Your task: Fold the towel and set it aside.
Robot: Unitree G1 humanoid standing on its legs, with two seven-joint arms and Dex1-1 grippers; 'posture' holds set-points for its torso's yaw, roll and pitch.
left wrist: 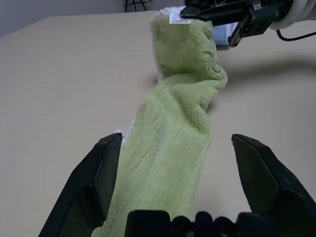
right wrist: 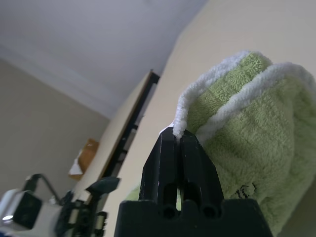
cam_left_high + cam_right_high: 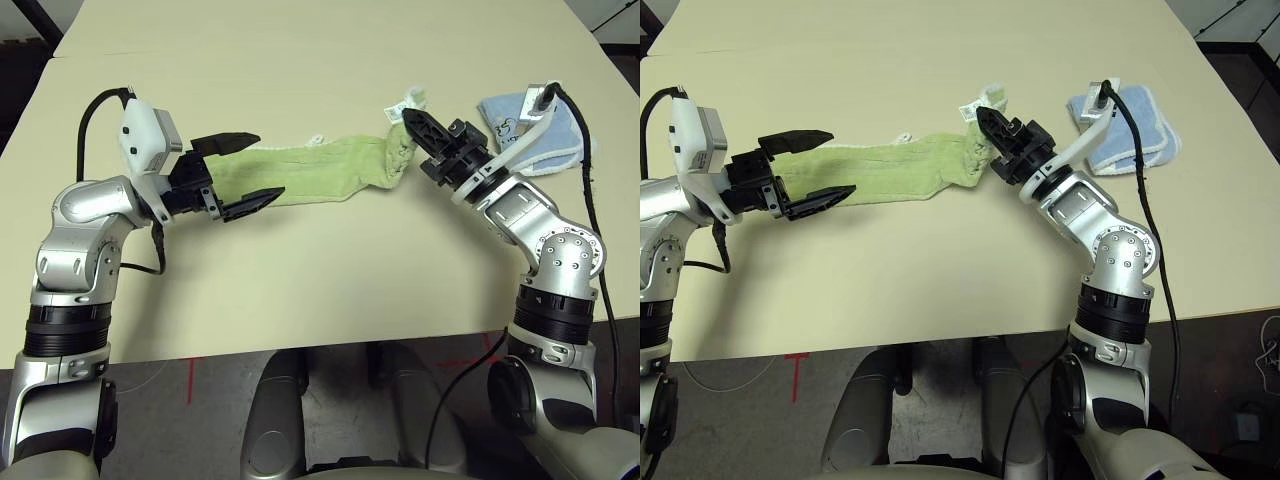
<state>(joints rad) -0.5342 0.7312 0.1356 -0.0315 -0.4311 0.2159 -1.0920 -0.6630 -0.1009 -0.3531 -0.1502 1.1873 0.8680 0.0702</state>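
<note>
The light green towel lies stretched in a long narrow band across the middle of the table. My right gripper is shut on the towel's right end, pinching its white-edged corner and holding that end bunched and raised. My left gripper is open, its two black fingers straddling the towel's left end without closing on it. A small white tag shows at the held end, and a small dark embroidered mark sits on the cloth near my right fingers.
A smaller light blue towel lies folded at the back right of the table, just behind my right wrist. A black cable runs along the right arm. The tan table has bare room in front of the towel.
</note>
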